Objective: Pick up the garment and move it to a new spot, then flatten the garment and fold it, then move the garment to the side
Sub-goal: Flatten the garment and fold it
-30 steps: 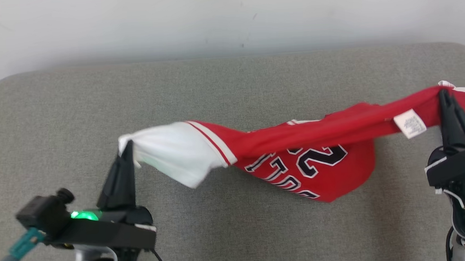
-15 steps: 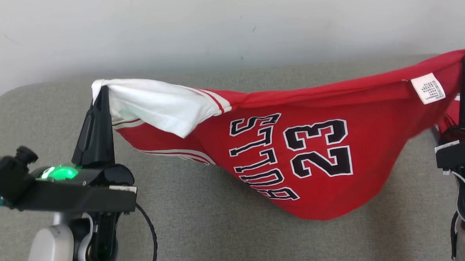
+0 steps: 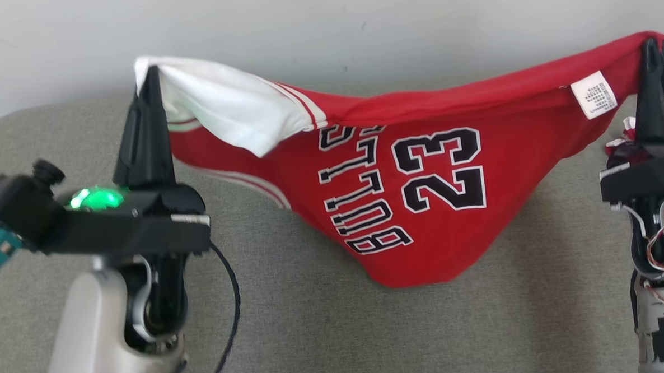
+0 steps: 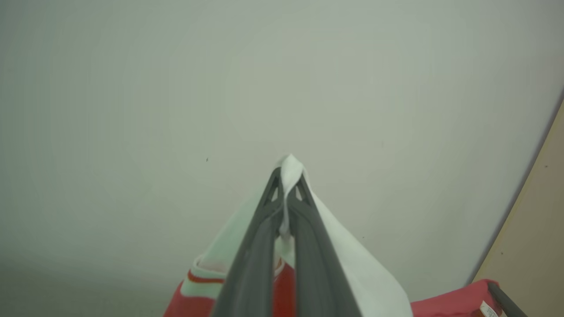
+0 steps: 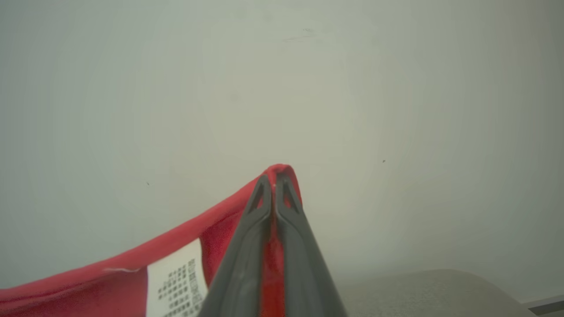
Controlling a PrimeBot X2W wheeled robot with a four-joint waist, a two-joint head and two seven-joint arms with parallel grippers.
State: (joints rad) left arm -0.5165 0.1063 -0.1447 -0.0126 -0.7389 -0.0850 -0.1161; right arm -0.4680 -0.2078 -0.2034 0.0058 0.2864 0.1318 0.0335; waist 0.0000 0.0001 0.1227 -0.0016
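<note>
The garment (image 3: pixel 422 205) is a red jersey with white sleeves and black "BULLS 23" lettering, turned sideways in the head view. It hangs stretched between both grippers above the grey cushion (image 3: pixel 327 332), its middle sagging toward it. My left gripper (image 3: pixel 149 77) is shut on the white sleeve end at the upper left. My right gripper (image 3: pixel 652 46) is shut on the red edge at the upper right, beside a white care label (image 3: pixel 593 95). The left wrist view has white cloth pinched in that gripper (image 4: pixel 288 176); the right wrist view has red cloth pinched in the other (image 5: pixel 274 182).
A pale wall (image 3: pixel 325 24) rises just behind the cushion. The cushion's rounded back left corner (image 3: pixel 4 125) lies beside my left arm. A black cable (image 3: pixel 230 303) loops off the left wrist.
Both grippers have risen and drawn apart with the garment, lifting it off the cushion so the lettering now hangs in full view. The head camera has also shifted.
</note>
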